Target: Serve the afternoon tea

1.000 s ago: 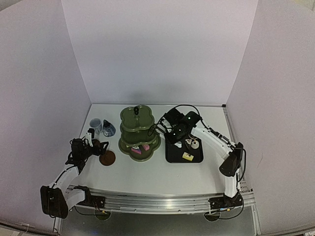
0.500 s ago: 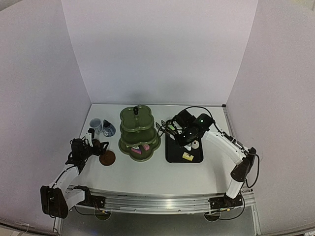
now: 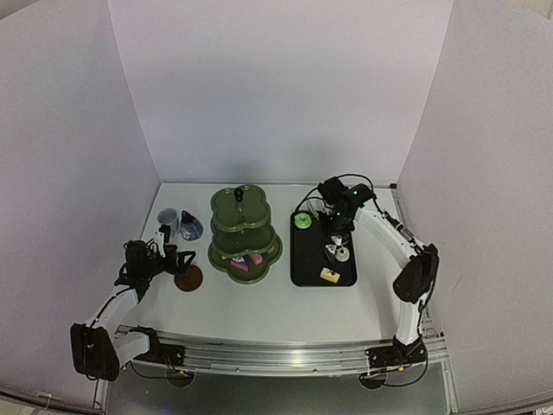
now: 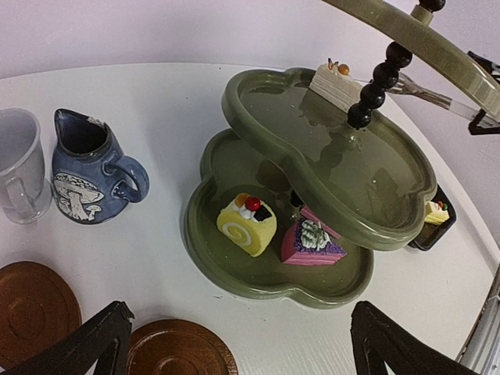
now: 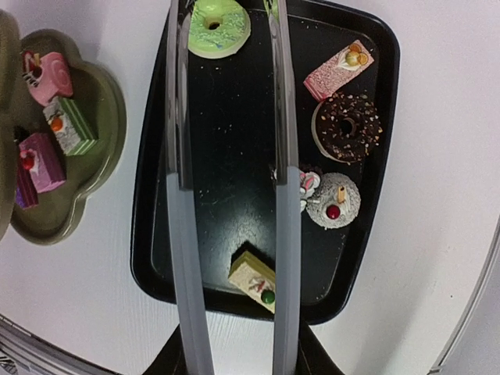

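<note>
The olive-green three-tier stand (image 3: pixel 244 233) holds a yellow roll (image 4: pixel 247 223) and a pink-purple slice (image 4: pixel 311 244) on its bottom tier, and a white slice (image 4: pixel 334 81) one tier up. My left gripper (image 4: pixel 242 355) hangs open and empty over two brown saucers (image 4: pixel 31 312) (image 4: pixel 180 351), near the blue pot (image 4: pixel 82 176) and pale cup (image 4: pixel 17 164). My right gripper (image 5: pixel 234 361) is shut on grey tongs (image 5: pixel 181 156). The tong arms reach over the black tray (image 5: pixel 152 258) and straddle a green doughnut (image 5: pixel 219 26); their tips are cut off.
Also on the tray are a pink slice (image 5: pixel 339 69), a chocolate doughnut (image 5: pixel 347 127), a grey cupcake (image 5: pixel 332 201) and a yellow bar (image 5: pixel 254 281). White walls close in the table on three sides.
My right arm has swung back from the stand's side to the far end of the tray, and the green doughnut now shows. The left arm has barely moved.
</note>
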Controlling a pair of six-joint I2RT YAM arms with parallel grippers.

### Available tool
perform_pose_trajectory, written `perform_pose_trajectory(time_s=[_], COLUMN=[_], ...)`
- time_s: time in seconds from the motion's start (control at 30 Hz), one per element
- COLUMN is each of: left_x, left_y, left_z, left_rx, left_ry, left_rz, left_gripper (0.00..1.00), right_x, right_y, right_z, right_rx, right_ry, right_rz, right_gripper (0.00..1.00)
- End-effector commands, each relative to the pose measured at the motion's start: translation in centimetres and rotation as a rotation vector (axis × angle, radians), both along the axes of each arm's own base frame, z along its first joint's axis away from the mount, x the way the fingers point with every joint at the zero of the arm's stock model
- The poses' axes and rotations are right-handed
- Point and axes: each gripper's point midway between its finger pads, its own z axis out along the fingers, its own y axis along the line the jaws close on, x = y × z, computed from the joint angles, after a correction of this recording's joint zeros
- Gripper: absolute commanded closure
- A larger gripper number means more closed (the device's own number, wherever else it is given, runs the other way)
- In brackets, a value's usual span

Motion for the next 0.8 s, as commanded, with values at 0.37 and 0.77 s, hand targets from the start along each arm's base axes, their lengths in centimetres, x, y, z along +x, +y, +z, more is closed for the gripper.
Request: perform_pose_trajectory(time_s=[0.37,0.77], left_x=[1.0,1.3], left_y=[0.0,0.1], left_z=[-0.2,-0.2], left_rx=[0.007,0.018], left_ry=[0.003,-0.013], left_rz=[-0.007,0.0], left_gripper=[0.03,0.03], right_x=[4.3,3.8], right_y=[0.8,1.5], right_z=[-5.1,-6.0], right_rx=[0.072,0.099], right_ry=[0.072,0.108], right_rz=[-0.071,-0.048], right_gripper=[0.67,0.66])
